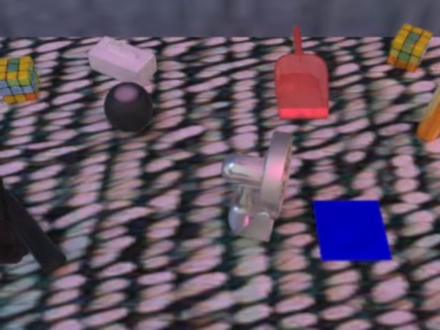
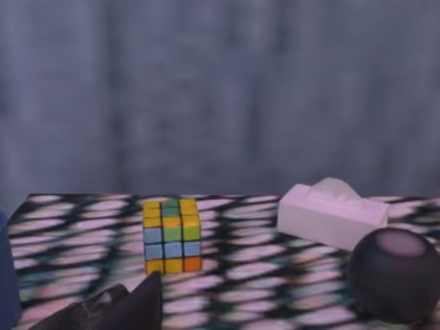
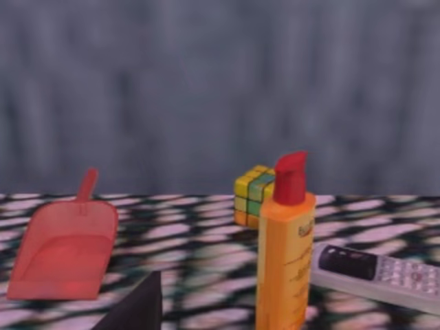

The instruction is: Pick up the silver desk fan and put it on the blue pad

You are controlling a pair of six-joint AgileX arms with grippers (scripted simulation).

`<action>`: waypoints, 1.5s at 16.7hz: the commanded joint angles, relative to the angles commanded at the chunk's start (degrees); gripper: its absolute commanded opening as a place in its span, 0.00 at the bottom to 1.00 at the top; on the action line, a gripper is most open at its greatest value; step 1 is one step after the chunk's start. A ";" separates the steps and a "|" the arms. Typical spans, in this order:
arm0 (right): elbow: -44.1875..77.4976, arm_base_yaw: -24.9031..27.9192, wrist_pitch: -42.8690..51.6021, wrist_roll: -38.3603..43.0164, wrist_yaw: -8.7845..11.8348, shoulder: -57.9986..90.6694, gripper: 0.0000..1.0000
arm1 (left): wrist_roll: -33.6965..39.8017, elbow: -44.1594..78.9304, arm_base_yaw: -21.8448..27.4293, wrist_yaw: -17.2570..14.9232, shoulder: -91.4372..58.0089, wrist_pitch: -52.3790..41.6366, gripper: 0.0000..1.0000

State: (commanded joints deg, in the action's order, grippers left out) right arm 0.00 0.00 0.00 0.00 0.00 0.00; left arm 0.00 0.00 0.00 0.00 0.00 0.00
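The silver desk fan [image 1: 258,189] stands near the middle of the table in the top view, its ring head edge-on and its squarish base toward the front. The blue pad [image 1: 352,229] lies flat just to its right, bare. My left arm [image 1: 24,237] is parked at the table's left edge, far from the fan. In the left wrist view one dark finger [image 2: 141,302] shows, with bare table beside it. My right arm is out of the top view. Its wrist view shows one dark finger [image 3: 141,306] with nothing next to it. Neither wrist view shows the fan or the pad.
A dark ball [image 1: 128,106], a white tissue box [image 1: 122,59] and a colour cube [image 1: 17,79] sit at the back left. A red scoop [image 1: 301,84] lies behind the fan. Another colour cube [image 1: 410,47] and an orange bottle [image 1: 430,117] stand at the right, a remote [image 3: 378,275] beside the bottle.
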 joint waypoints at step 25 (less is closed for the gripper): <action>83.17 21.47 64.01 31.31 -4.12 90.59 1.00 | 0.00 0.00 0.00 0.00 0.00 0.00 1.00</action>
State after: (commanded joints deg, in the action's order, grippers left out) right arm 83.17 21.47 64.01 31.31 -4.12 90.59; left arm 0.00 0.00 0.00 0.00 0.00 0.00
